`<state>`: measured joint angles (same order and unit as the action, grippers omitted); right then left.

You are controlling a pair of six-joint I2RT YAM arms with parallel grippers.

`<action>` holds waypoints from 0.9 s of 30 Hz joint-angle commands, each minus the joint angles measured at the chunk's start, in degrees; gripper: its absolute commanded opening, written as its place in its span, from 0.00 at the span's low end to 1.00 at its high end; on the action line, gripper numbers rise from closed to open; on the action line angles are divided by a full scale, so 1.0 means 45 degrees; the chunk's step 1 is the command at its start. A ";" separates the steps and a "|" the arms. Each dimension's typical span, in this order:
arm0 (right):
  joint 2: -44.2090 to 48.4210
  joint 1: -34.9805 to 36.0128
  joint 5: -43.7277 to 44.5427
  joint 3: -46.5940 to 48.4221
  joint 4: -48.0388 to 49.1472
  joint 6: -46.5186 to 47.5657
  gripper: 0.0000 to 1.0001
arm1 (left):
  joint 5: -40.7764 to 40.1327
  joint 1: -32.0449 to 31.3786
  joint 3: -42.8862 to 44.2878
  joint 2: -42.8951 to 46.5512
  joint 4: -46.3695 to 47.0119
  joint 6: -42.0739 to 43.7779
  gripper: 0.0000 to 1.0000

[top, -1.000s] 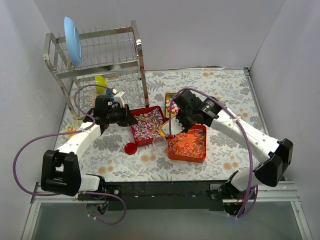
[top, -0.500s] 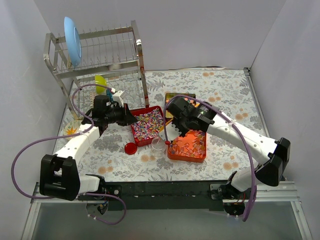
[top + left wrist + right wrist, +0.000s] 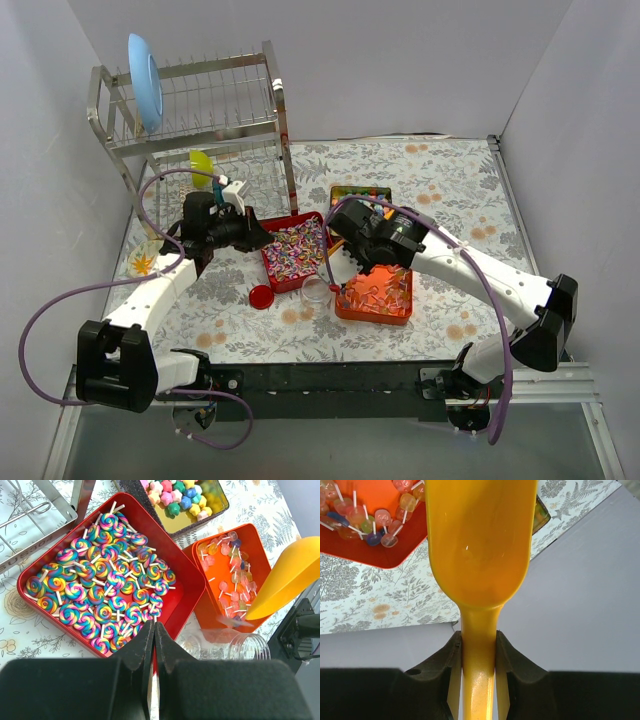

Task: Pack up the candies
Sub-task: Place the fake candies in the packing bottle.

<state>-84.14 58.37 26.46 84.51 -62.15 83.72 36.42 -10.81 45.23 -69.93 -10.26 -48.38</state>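
Note:
Striped swirl candies (image 3: 100, 580) fill a red tray (image 3: 270, 262). Clear-wrapped reddish candies (image 3: 232, 580) lie in an orange tray (image 3: 345, 310). Pastel chunky candies (image 3: 180, 495) sit in a dark tray (image 3: 335, 192) behind. A clear jar (image 3: 318, 292) stands open between the red and orange trays. My right gripper (image 3: 479, 645) is shut on the handle of the yellow scoop (image 3: 480, 540), which is tipped down over the jar (image 3: 240, 647). A blurred candy (image 3: 235, 622) is at the scoop's tip. My left gripper (image 3: 154, 627) is shut and empty above the red tray's near edge.
A round red lid (image 3: 261, 296) lies on the cloth left of the jar. A metal dish rack (image 3: 200, 110) with a blue plate (image 3: 145, 80) stands at the back left, with a yellow-green item (image 3: 201, 165) under it. Walls close in on three sides.
My right arm has barely moved, turning the scoop a little. My left arm has shifted only slightly.

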 commanded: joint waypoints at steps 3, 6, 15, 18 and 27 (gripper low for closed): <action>0.0026 0.0154 0.1094 0.1121 -0.2419 0.2548 0.01 | -0.0067 0.0058 -0.0267 0.0443 0.0366 0.0165 0.00; 0.0025 0.0135 0.1268 0.0890 -0.2536 0.2062 0.01 | -0.0048 0.0077 -0.0228 0.0365 0.0366 0.0126 0.00; -0.0149 -0.0938 -0.0585 -0.0010 -0.2264 -0.1161 0.01 | 0.2157 0.0039 0.0280 0.0617 0.0093 0.0166 0.17; -0.0247 -0.1173 -0.1308 0.0009 -0.1581 -0.2041 0.01 | 0.2939 -0.0195 0.0592 0.0638 0.0210 -0.0399 0.04; -0.1243 -0.1213 -0.2792 0.2117 -0.0076 -0.4014 0.01 | 0.3897 -0.0567 0.1529 -0.0982 0.0718 -0.2743 0.60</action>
<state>-88.51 52.95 18.28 88.09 -66.26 70.30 51.18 -13.21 49.15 -71.59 -8.27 -55.59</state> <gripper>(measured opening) 0.331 0.577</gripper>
